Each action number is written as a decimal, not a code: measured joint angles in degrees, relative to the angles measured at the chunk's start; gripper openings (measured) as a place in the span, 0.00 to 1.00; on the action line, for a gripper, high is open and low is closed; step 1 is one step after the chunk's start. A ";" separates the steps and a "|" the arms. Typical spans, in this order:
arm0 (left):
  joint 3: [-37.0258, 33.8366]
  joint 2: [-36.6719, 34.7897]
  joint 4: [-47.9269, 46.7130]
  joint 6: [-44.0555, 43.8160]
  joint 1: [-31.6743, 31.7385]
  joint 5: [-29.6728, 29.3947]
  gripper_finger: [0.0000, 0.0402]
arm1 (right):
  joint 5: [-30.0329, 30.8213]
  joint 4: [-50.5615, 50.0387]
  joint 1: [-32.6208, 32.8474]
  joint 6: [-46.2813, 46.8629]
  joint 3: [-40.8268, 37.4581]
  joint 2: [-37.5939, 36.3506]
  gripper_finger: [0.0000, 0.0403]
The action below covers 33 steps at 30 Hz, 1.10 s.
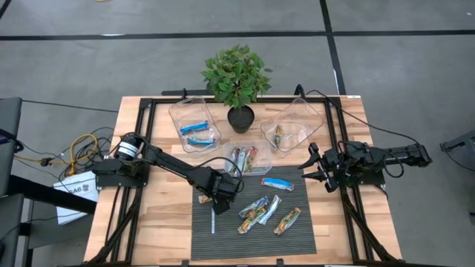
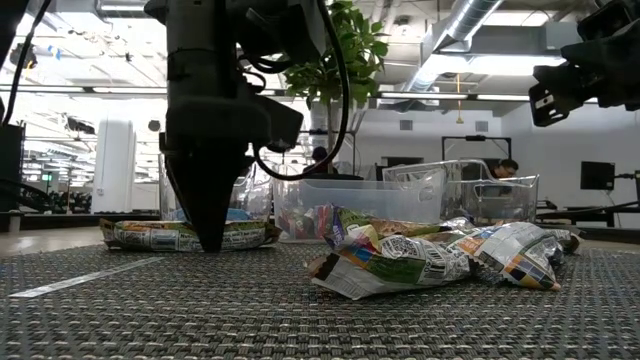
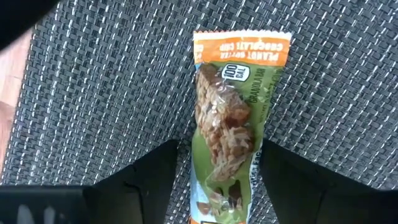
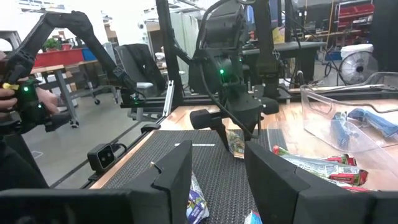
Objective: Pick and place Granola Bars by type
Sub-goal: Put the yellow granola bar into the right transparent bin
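- The left arm point(image 1: 159, 165) reaches from the bench's point(image 1: 156, 222) left edge across to the far-left corner of the dark mat point(image 1: 223, 241), its wrist turned down.
- The left gripper point(image 1: 216, 199) stands upright over a green bar point(image 3: 233, 124) lying flat on the mat. Its fingers are open, one on each long side of the wrapper, and hold nothing.
- The left wrist view shows that bar's long axis running straight out from the gripper, with the orange end seam far from the fingers. In the low view the same bar point(image 2: 150, 236) lies broadside, and the fingertips point(image 2: 210, 235) come down at its middle.
- A thin white stick point(image 1: 213, 222) lies on the mat just beside the left gripper, on the near side.
- At the back, the left tub point(image 1: 194, 123) holds two blue bars point(image 1: 197, 133), lying roughly crosswise.
- A plant point(image 1: 237, 81) stands behind the middle tub point(image 1: 247, 157), which holds red bars point(image 1: 243, 158) pointing front to back.
- On the mat's middle, loose bars point(image 1: 260, 211) lie slanted in a cluster. A blue bar point(image 1: 277, 184) lies crosswise near the mat's far edge.
- The right tub point(image 1: 291, 124) holds a green bar, pointing front to back.
- The right arm point(image 1: 386, 158) waits over the bench's right edge, well apart from the bars.
- The right gripper point(image 1: 313, 167) points toward the middle. Its fingers point(image 4: 177, 171) are spread and empty, held above the bench; the low view shows it high up.
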 joint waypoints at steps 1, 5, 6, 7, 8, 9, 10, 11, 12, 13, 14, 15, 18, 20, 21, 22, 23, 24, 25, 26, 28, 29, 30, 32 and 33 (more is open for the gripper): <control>-0.23 -0.06 0.44 0.09 0.00 -0.01 0.54 | 0.00 0.00 0.02 -0.01 0.00 -0.01 0.35; -0.48 -0.09 1.25 1.44 0.00 -0.01 0.54 | 0.00 0.01 0.02 -0.01 0.00 -0.01 0.35; -0.48 -0.09 1.25 1.55 0.00 0.01 0.54 | 0.00 0.01 0.02 0.00 0.00 -0.02 0.35; -0.51 -0.06 1.27 1.84 0.00 0.03 0.53 | 0.00 0.01 0.02 0.00 0.00 -0.02 0.35; -0.51 -0.06 1.27 2.10 0.00 0.05 0.52 | 0.00 0.01 0.01 0.01 0.00 -0.02 0.35; -0.51 -0.05 1.29 2.35 0.00 0.17 0.50 | 0.00 0.00 0.01 -0.01 0.00 -0.02 0.34; -0.51 -0.04 1.32 2.38 0.00 0.31 0.47 | 0.00 0.01 0.01 -0.01 0.00 -0.01 0.34; -0.51 -0.04 1.36 2.38 0.00 0.58 0.45 | 0.00 0.01 0.01 0.00 0.00 -0.02 0.34; -0.51 -0.02 1.43 2.39 0.00 0.80 0.41 | 0.00 0.01 0.02 -0.02 0.00 -0.02 0.35; -0.52 -0.02 1.46 2.38 0.00 0.97 0.38 | 0.00 0.01 0.00 -0.02 0.00 -0.02 0.35; -0.55 0.00 1.51 2.38 0.03 1.09 0.35 | 0.00 0.01 0.02 0.01 0.00 0.00 0.35; -0.55 0.00 1.51 2.38 0.04 1.12 0.32 | 0.00 0.01 0.02 0.01 0.00 -0.02 0.35; -0.59 0.00 1.62 1.53 0.02 1.14 0.23 | 0.00 0.01 0.01 0.00 0.00 -0.02 0.35; -0.69 -0.31 1.68 0.63 0.02 1.11 0.19 | 0.00 0.01 0.01 0.00 0.00 -0.02 0.35; -0.74 -0.49 1.81 0.07 0.02 1.05 0.17 | 0.00 0.01 0.00 -0.01 0.00 -0.02 0.35; -0.87 -0.92 1.89 -0.48 0.02 1.00 0.16 | 0.00 0.01 0.00 0.01 0.00 -0.02 0.34; -0.90 -1.28 2.06 -1.05 0.02 1.07 0.14 | 0.00 0.01 0.01 0.00 0.00 0.00 0.34; -0.92 -1.69 2.23 -1.58 -0.04 1.06 0.13 | 0.01 0.01 0.01 -0.01 0.00 -0.01 0.34; -0.92 -2.52 2.32 -2.02 -0.07 0.80 0.13 | 0.00 0.01 0.00 -0.02 0.00 0.00 0.35; -0.92 -3.43 2.32 -2.55 -0.10 0.61 0.12 | 0.00 0.01 0.02 0.01 0.00 0.00 0.35; -0.88 -5.10 2.59 -3.33 -0.23 0.45 0.11 | 0.01 0.01 0.01 0.00 0.00 0.00 0.35; -0.88 -5.69 2.82 -3.55 -0.36 0.17 0.10 | 0.01 0.01 0.02 -0.01 0.00 -0.01 0.35; -0.88 -6.36 3.06 -3.70 -0.49 -0.07 0.10 | 0.01 0.01 0.02 -0.01 0.00 0.00 0.35; -0.88 -7.85 4.17 -3.94 -0.77 -0.43 0.09 | 0.01 0.01 0.01 0.01 0.00 -0.01 0.35; -0.88 -8.60 5.00 -4.13 -0.92 -0.45 0.09 | 0.02 0.01 0.00 0.01 0.00 0.00 0.35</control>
